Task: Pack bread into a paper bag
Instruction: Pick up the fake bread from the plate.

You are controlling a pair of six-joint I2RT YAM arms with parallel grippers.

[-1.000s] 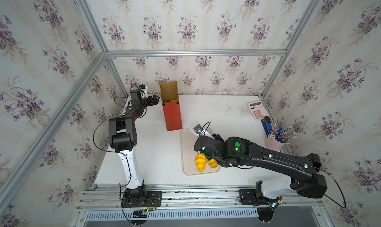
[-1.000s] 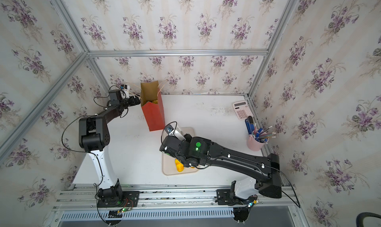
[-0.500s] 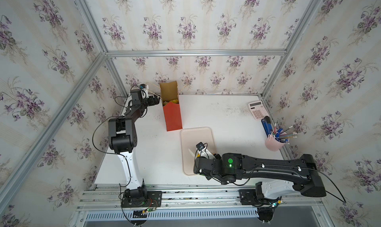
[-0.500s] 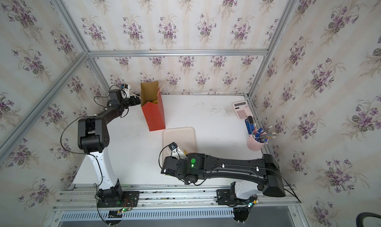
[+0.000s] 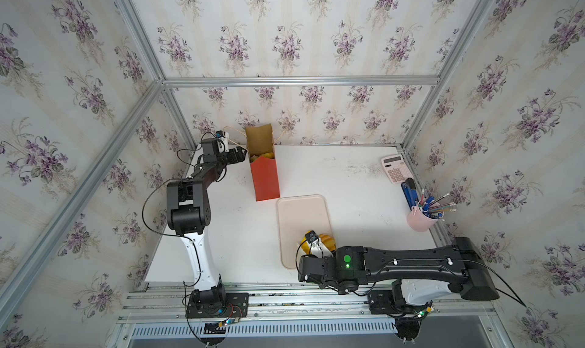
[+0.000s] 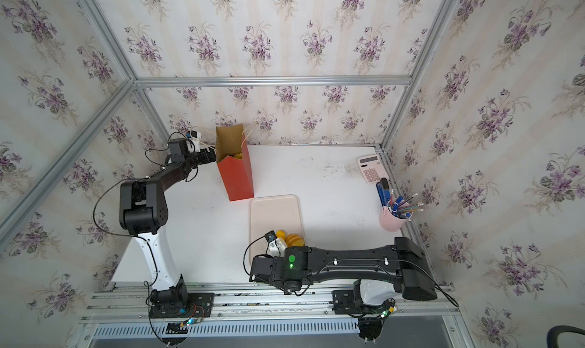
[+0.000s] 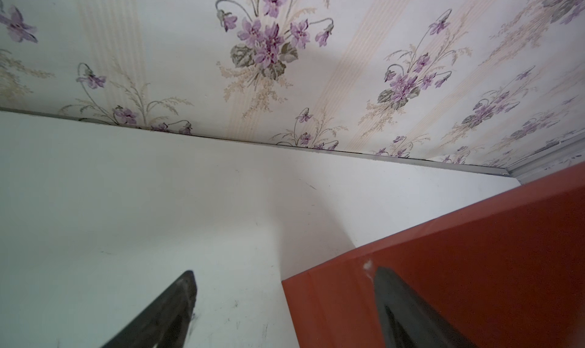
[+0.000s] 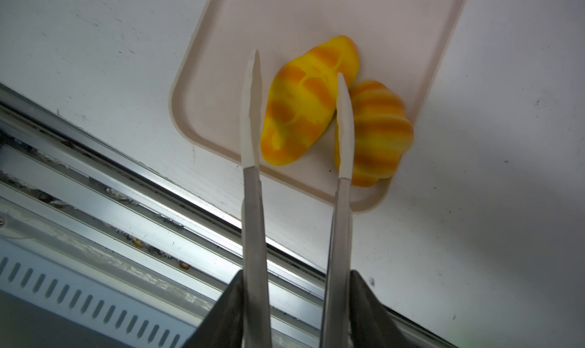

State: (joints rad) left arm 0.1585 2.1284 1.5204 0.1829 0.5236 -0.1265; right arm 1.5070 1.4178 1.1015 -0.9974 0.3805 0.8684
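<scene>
Nearest me runs the aluminium rail (image 5: 285, 299) that carries both arm bases. Just past it a green light (image 5: 347, 258) glows on the right arm. The right claw (image 8: 299, 299) is clamped on a pair of tongs (image 8: 253, 220), squeezing their steel arms part-way. The white tips stand apart on either side of a yellow-orange roll (image 8: 300, 109). From the wrist view I can't be sure whether they actually press it. A second roll (image 8: 376, 134) lies touching the first, both at the near end of the beige tray (image 5: 300, 213).

The tray sits on a white counter (image 5: 342, 178), matt and scuffed, with dark specks and smudges toward the back. Just beyond the tray's far left corner the red bag (image 5: 266, 185) stands upright. Its mouth is open, it is brown inside, and yellow bread (image 5: 267, 155) shows in it. My left claw (image 7: 285, 272) is at the bag's left side near the rim, jaws wide apart, one finger in front of the red paper.

Along the right edge a pink cup (image 5: 421, 220) holds pens and pencils. Farther back lies a calculator (image 5: 394, 169), its keys too small for me to read.

The room is a booth: aluminium frame bars (image 5: 300, 81) and walls (image 5: 285, 46) papered with purple violets on pale stripes.
</scene>
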